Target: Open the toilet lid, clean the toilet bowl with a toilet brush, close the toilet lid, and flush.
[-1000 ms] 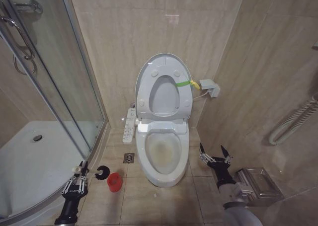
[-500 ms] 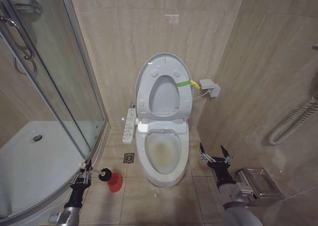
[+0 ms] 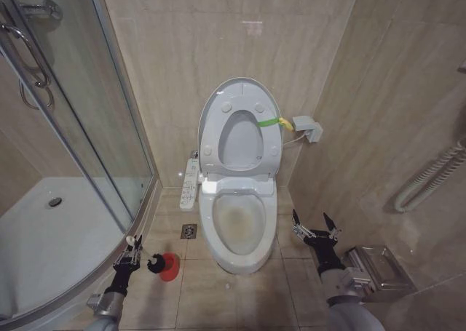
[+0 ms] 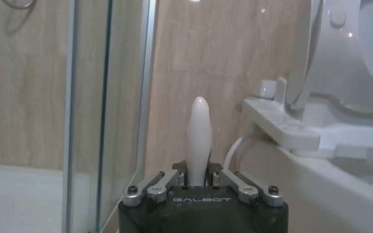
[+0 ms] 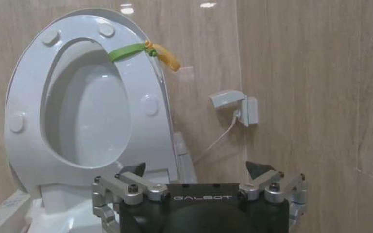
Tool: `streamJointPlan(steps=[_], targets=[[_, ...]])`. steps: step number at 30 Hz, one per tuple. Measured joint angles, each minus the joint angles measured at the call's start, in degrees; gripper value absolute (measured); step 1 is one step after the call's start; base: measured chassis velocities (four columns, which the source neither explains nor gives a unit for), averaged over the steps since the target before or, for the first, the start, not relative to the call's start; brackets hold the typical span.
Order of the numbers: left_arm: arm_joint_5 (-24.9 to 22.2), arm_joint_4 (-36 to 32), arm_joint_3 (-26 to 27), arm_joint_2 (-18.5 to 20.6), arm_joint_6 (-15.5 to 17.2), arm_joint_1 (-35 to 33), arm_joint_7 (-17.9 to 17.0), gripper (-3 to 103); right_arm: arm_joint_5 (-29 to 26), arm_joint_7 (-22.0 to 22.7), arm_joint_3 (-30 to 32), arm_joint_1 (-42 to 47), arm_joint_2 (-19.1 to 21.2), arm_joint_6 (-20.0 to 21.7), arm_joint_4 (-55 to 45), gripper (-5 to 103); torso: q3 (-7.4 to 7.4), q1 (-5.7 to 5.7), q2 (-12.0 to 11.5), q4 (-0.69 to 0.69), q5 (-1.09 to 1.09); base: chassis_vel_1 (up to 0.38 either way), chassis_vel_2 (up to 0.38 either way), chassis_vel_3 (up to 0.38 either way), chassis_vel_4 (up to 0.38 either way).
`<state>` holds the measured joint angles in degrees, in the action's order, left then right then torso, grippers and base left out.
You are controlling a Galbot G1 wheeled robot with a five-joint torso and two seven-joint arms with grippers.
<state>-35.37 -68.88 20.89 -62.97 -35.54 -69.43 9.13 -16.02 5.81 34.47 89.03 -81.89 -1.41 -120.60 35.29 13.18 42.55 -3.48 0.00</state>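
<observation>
The toilet lid (image 3: 240, 140) (image 5: 95, 116) stands raised against the back wall, a green-yellow strap (image 3: 271, 121) at its edge. Below it the toilet bowl (image 3: 237, 229) lies uncovered. My left gripper (image 3: 133, 254) (image 4: 198, 171) is low on the floor left of the bowl, shut on the pale handle of the toilet brush (image 4: 198, 131). The brush's dark head (image 3: 154, 262) hangs beside the red cup (image 3: 170, 268). My right gripper (image 3: 314, 229) (image 5: 196, 169) hovers open to the right of the bowl, holding nothing.
A curved glass shower enclosure (image 3: 87, 164) closes off the left. The white button panel (image 3: 190, 182) and a floor drain (image 3: 188, 231) lie left of the bowl. A metal box (image 3: 375, 269) is fixed low on the wall at right, under a wall hose (image 3: 429, 174).
My left arm has swung in toward the red cup, bringing the brush's dark head lower and closer to it. The right arm and the toilet have stayed put.
</observation>
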Motion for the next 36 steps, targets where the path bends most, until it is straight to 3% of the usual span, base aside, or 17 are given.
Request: streamJointPlan(steps=[8,18,30,36], targets=[[0.4,6.1,-2.3,-0.7,-1.9,5.7,1.3,19,0.0,0.0,0.0,0.0,0.0,0.0,0.0,100,0.0,0.0,0.0,0.0,0.0,0.0,0.0,0.0,0.0],[-0.4,9.8,-5.4,-2.1,-1.9,10.2,1.7,19,0.0,0.0,0.0,0.0,0.0,0.0,0.0,100,0.0,0.0,0.0,-0.01,0.01,0.0,0.0,0.0,0.0],[-1.5,20.6,-7.7,-4.4,-2.1,16.2,4.9,19,0.0,0.0,0.0,0.0,0.0,0.0,0.0,100,-0.01,-0.01,0.0,-0.01,0.01,0.0,0.0,0.0,0.0],[-1.7,21.8,-8.4,-4.9,-2.0,17.0,5.9,19,0.0,0.0,0.0,0.0,0.0,0.0,0.0,100,-0.01,-0.01,0.0,0.0,0.02,0.0,0.0,0.0,0.0]])
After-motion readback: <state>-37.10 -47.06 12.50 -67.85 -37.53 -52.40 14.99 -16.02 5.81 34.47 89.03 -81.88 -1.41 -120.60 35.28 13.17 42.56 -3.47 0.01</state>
